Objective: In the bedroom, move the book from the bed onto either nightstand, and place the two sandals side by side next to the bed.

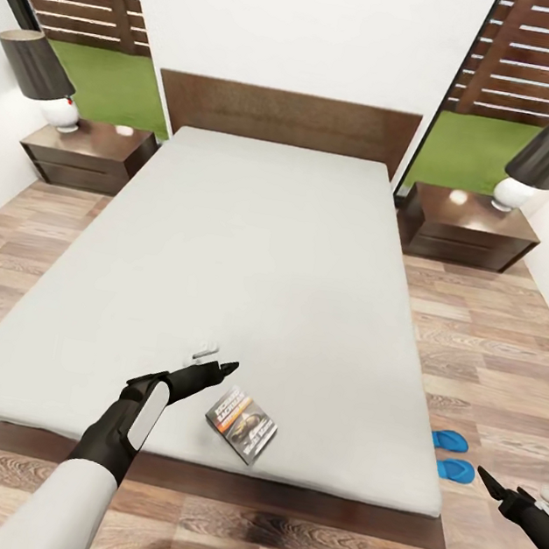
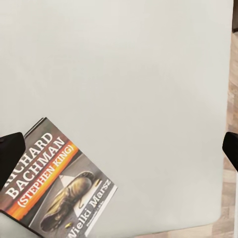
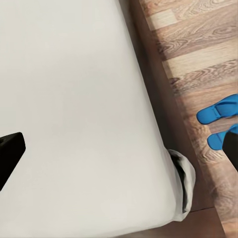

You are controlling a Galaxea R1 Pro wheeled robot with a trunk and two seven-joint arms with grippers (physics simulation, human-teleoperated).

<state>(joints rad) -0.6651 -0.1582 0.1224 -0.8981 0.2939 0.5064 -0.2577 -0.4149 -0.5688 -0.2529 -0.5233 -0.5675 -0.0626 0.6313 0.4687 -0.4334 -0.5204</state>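
The book (image 1: pixel 241 423) lies flat on the pale grey mattress of the bed (image 1: pixel 250 262), near its foot edge. In the left wrist view its dark cover (image 2: pixel 54 188) shows white lettering and an orange band. My left gripper (image 1: pixel 218 360) hovers open just beyond the book, with nothing between its fingers (image 2: pixel 10 153). The two blue sandals (image 1: pixel 449 441) (image 1: pixel 454 470) lie close together on the floor by the bed's right side, and show as sandals (image 3: pixel 218 110) in the right wrist view. My right gripper (image 1: pixel 498 487) hangs open over the floor near them. Two nightstands (image 1: pixel 90 152) (image 1: pixel 468 225) flank the headboard.
Each nightstand carries a lamp (image 1: pixel 40 73) (image 1: pixel 540 162) with a dark shade. Wood-plank floor (image 1: pixel 494 345) runs along both sides of the bed. The dark platform frame (image 1: pixel 189 478) juts out past the mattress at the foot. White walls close in at the far left and right.
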